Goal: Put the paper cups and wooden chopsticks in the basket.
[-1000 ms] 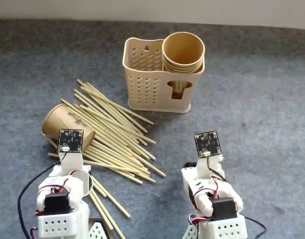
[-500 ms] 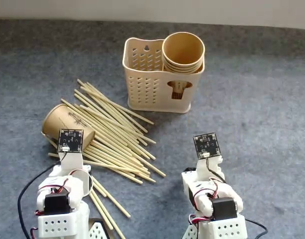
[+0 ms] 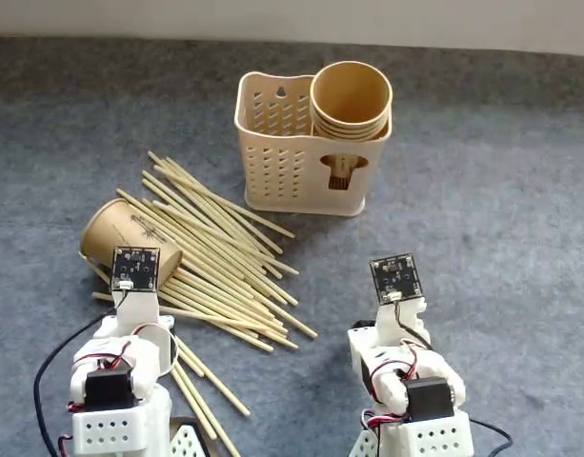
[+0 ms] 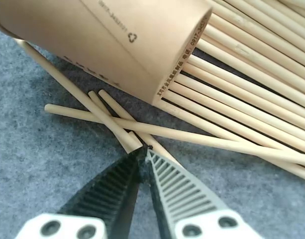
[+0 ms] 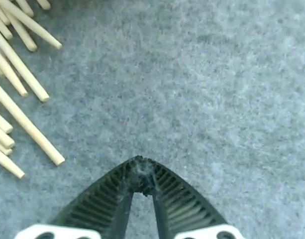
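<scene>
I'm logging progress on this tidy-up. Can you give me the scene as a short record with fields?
basket: upright on the grey mat
cup stack: nested, standing in one basket compartment
loose cup: on its side against the chopsticks
chopsticks: scattered pile on the mat
left gripper: shut, holding nothing, tips by chopstick ends near the loose cup
right gripper: shut, holding nothing, over bare mat

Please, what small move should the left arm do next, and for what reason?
Probably open the left gripper. Its jaws are shut and empty, with the tips right at the ends of some chopsticks and close to the paper cup, which lies on its side. It likely needs open jaws before it can grasp either one.
</scene>
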Robot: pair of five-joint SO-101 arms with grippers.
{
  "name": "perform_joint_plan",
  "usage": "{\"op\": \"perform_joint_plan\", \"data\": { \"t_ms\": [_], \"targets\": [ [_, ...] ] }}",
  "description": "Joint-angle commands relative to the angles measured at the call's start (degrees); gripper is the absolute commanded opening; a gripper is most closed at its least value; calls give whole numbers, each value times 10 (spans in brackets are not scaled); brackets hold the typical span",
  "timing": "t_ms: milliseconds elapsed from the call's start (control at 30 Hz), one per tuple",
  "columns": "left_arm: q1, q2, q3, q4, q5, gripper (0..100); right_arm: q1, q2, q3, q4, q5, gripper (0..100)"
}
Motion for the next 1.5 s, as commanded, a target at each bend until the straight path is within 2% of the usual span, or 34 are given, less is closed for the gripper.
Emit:
{"op": "perform_joint_plan", "data": {
  "t_ms": [0, 167, 300, 400, 600, 667, 800, 933, 1000, 1100, 1233, 1467],
  "targets": [
    [0, -4, 11, 4, 5, 6, -2, -7, 74, 3, -1, 5],
    [-1, -5, -13, 5, 3, 7, -2, -7, 74, 3, -1, 5],
    [-5, -6, -102, 40, 4, 6, -2, -7, 74, 3, -1, 5],
    [-10, -6, -121, 21, 3, 6, -2, -7, 74, 3, -1, 5],
    [-97, -4, -213, -35, 1, 7, -2, -7, 74, 3, -1, 5],
    [-102, -4, -249, -53, -31, 7, -2, -7, 74, 3, -1, 5],
    [-100, -3, -311, -36, -170, 8, -2, -7, 74, 3, -1, 5],
    [-100, 9, -349, -28, -181, 15, -2, -7, 74, 3, -1, 5],
    [-101, 45, -364, -11, -182, 50, -2, -7, 74, 3, -1, 5],
    [-102, 145, -399, 16, -172, 134, -2, -7, 74, 3, -1, 5],
    [-103, 298, -471, 56, -103, 240, -2, -7, 74, 3, -1, 5],
    [-101, 528, -589, 103, 29, 338, -2, -7, 74, 3, -1, 5]
  ]
}}
